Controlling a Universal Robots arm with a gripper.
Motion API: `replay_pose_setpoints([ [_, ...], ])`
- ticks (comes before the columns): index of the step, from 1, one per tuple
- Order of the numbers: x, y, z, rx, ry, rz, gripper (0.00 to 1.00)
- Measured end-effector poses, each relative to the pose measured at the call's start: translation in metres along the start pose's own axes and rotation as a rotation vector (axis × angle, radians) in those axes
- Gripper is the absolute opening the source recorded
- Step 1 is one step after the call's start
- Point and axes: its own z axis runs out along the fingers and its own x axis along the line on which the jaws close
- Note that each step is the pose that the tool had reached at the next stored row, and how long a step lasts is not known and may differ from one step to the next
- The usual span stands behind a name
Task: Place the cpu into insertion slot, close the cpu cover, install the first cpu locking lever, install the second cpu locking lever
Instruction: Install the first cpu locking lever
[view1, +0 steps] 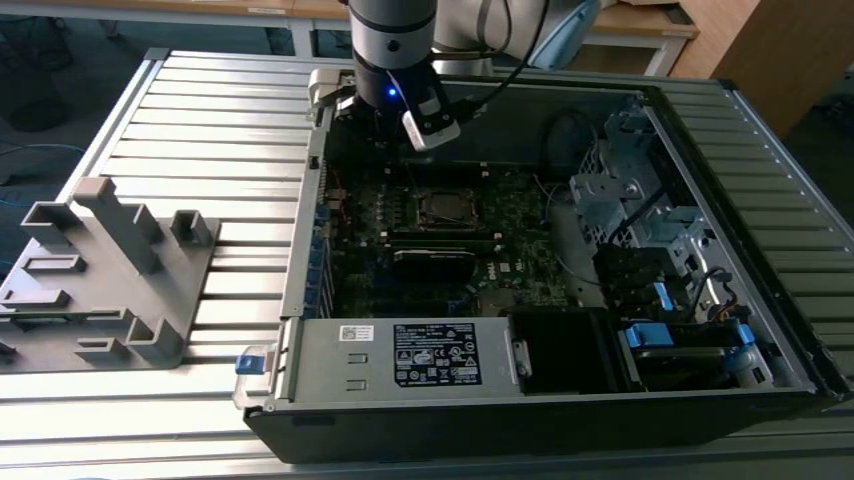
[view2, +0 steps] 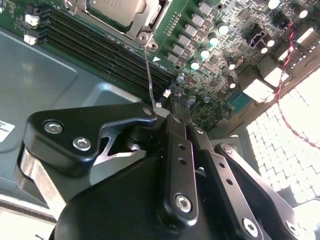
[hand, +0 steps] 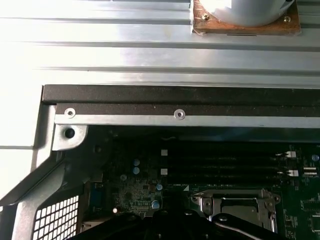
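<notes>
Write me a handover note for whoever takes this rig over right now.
Gripper: low over the motherboard, at the free end of a thin locking lever; shut.
Cpu: seated in the insertion slot, cpu cover down over it.
Done: cpu placed, cover closed.
Left: this lever looks unlatched, standing off the board; the other lever's state is unclear.

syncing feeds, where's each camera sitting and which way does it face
Exterior view: off the arm, high, looking down into the open computer case on the slatted table; the arm shows.
Second wrist view: on the arm, looking past the gripper at the motherboard; gripper's black body shows.
First wrist view: on the arm, looking across the motherboard to the case wall and table; gripper's edge shows.
Shared: both wrist views see the cpu cover and memory slots.
</notes>
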Motion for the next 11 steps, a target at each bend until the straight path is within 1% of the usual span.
replay_pose_setpoints([
  [7,0.0001,0.0025,0.0010,-0.0016,0.0001,0.000,0.11],
  [11,0.0001,0.0036,0.0017,-0.0043,0.0000,0.000,0.11],
])
